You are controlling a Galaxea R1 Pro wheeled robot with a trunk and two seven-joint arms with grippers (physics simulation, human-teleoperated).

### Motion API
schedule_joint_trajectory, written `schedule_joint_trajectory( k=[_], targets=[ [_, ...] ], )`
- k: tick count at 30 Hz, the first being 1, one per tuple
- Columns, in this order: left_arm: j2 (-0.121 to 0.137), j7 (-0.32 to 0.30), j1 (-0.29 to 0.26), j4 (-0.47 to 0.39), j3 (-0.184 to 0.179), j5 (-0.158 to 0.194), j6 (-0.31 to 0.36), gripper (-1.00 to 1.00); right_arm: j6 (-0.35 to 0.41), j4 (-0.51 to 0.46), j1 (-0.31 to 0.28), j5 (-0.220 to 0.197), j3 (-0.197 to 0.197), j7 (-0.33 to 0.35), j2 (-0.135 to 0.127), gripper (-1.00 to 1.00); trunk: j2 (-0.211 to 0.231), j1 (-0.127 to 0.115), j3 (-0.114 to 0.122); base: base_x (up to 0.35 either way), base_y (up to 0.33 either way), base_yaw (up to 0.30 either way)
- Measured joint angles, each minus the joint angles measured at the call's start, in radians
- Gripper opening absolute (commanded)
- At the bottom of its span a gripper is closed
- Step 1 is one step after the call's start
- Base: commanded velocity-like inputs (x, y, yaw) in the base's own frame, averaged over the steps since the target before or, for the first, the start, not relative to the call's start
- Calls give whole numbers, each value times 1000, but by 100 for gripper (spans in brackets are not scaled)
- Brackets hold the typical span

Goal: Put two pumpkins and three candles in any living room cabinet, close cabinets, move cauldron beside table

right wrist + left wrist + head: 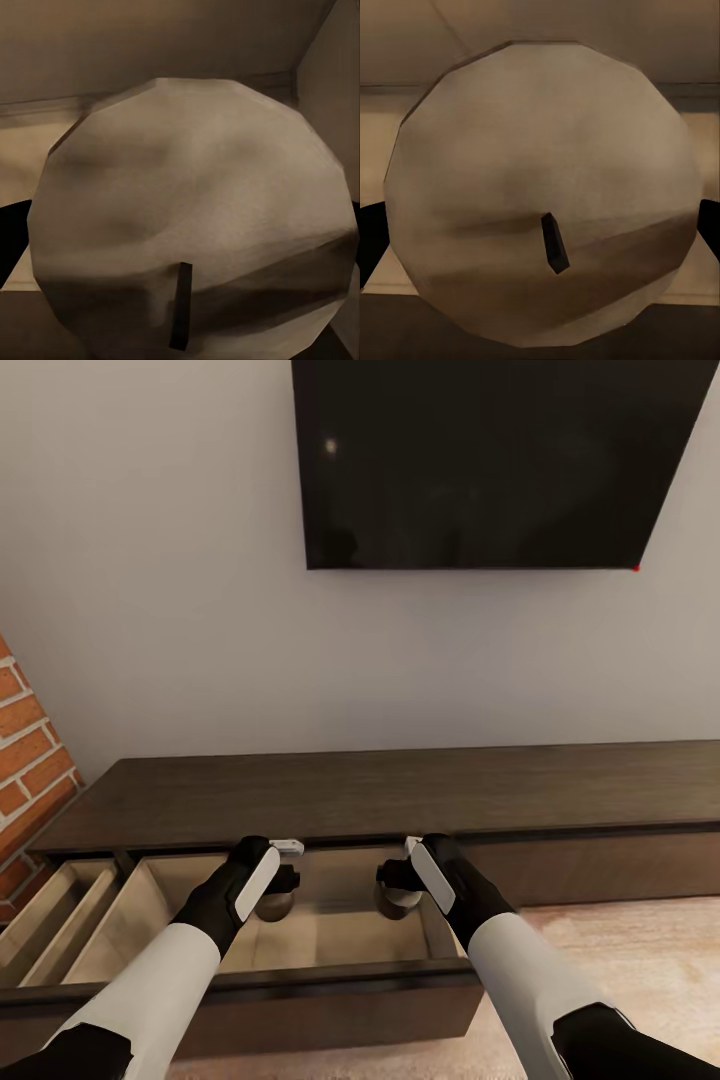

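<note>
The dark brown cabinet (400,790) stands against the wall with a middle drawer (330,985) pulled out toward me. Both my grippers reach down into that drawer. My left gripper (283,880) is shut on a beige candle (273,906), whose round top and dark wick face the left wrist camera (540,172), with black fingers (370,240) at both its sides. My right gripper (392,876) is shut on a second candle (398,903), shown close up in the right wrist view (195,210). Whether the candles rest on the drawer floor I cannot tell. Pumpkins, cauldron and table are out of view.
A second drawer (50,920) stands open at the far left of the cabinet. The brick fireplace (25,760) rises at the left edge. A black TV (490,460) hangs on the wall above. Light wood floor (640,960) lies at the right.
</note>
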Motion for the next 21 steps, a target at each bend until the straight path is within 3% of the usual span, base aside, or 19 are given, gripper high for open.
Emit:
schedule_joint_trajectory(
  k=[8,14,21],
  targets=[
    [-1,0,0,0,-5,0,-1,-100,0,0,0,0,0,0,0,-100,-2,4,-31,0,0,0],
    [-2,0,-1,0,-51,2,-26,-100,0,0,0,0,0,0,0,-100,-3,6,-54,0,0,0],
    [-16,0,-1,0,-59,1,-34,-100,0,0,0,1,1,1,0,-100,-3,6,-54,0,0,0]
  ],
)
